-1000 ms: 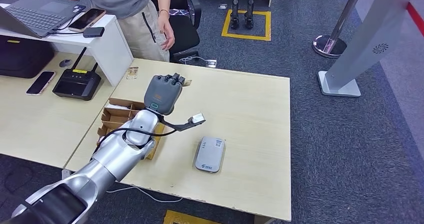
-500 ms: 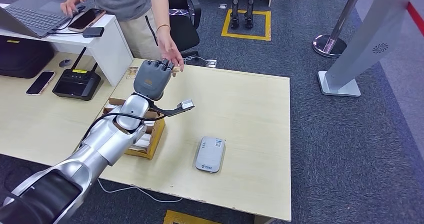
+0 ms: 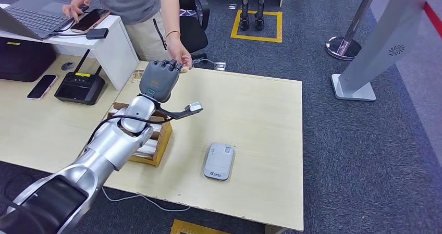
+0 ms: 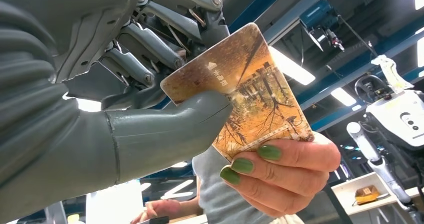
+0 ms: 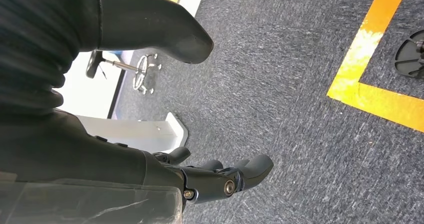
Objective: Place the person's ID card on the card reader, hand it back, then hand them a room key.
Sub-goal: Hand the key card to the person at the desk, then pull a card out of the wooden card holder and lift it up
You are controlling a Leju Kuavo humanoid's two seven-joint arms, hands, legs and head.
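Change: since a second ago the left arm has swung up and toward the upper left of the head view, and the person's hand (image 3: 180,52) has come down from their side to meet it at the far desk edge.
Left hand: the left hand (image 3: 158,79) is raised over the far left part of the desk (image 3: 260,119), back of the hand toward the camera. In the wrist view its thick grey thumb presses the card against the darker fingers (image 4: 150,44), so it has hold of the card.
Card: the card (image 4: 245,92), printed with an orange-brown tree scene, sticks out beyond the thumb. In the head view a sliver of it shows past the fingertips, upper centre-left of the frame.
Person: the person's fingers, with green nails, pinch the card's outer end in the wrist view, so both hands are on it at once. Their other hand (image 3: 73,9) rests by a phone on the white counter, upper left.
Card reader: the grey card reader (image 3: 219,161) lies flat on the desk, lower centre of the head view, well apart from the card.
Right hand: the right hand (image 5: 220,176) hangs over grey carpet, fingers loosely curled apart from the thumb, holding nothing.
Box: a cardboard box (image 3: 156,143) of compartments sits at the desk's left edge, partly under the left arm.
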